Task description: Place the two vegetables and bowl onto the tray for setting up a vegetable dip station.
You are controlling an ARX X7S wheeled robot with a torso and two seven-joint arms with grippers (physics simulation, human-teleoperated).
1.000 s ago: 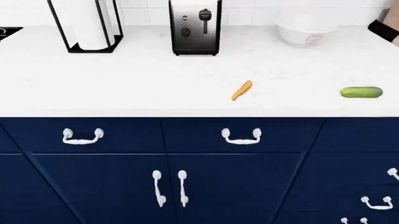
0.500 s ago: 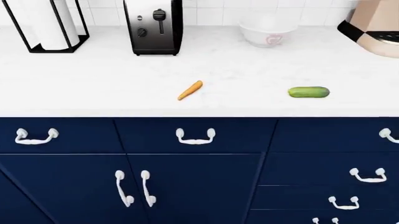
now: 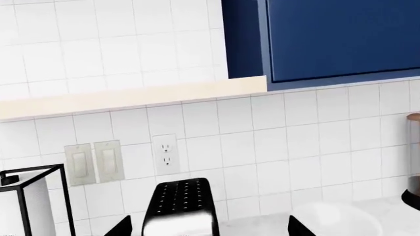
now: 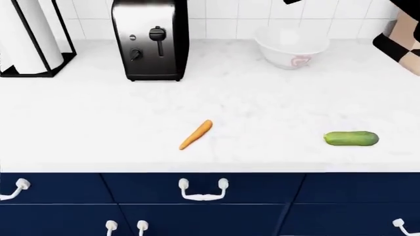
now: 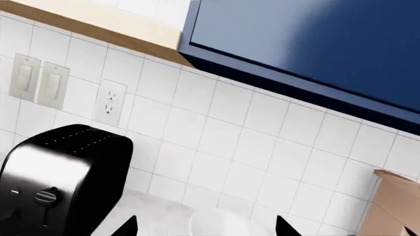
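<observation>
On the white counter the orange carrot lies near the front edge, and the green cucumber lies to its right. The white bowl with a pink mark stands at the back by the tiled wall. The tray is out of view. My left gripper is open and held high, facing the wall above the toaster, with the bowl off to one side. My right gripper is open too, with the bowl showing beyond its spread fingertips. Neither gripper holds anything.
A black and chrome toaster stands at the back left, with a paper towel holder further left. A tan and black appliance sits at the right edge. Blue drawers with white handles run below the counter.
The head view first slid right, then came closer to the counter, so the carrot, cucumber and bowl sit lower and larger in it. The objects themselves have not moved.
</observation>
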